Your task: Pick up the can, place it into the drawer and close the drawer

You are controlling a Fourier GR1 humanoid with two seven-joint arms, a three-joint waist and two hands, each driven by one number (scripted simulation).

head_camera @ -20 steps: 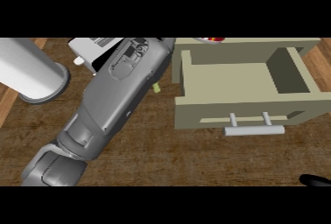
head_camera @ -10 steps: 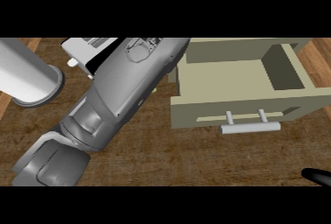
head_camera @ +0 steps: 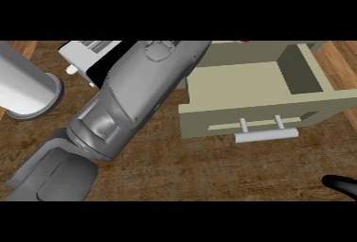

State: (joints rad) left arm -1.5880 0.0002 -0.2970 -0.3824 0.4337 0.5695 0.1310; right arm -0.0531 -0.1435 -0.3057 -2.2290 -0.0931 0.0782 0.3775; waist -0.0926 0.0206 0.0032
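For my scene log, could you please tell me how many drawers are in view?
1: an open beige drawer at the upper right, its handle toward the robot. The left forearm crosses the view and may hide other things.

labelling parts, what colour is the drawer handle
Light grey, almost white, on the beige drawer; handle in the head view.

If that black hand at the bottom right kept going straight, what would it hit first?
The right hand likely passes below the drawer handle over bare counter; depth unclear.
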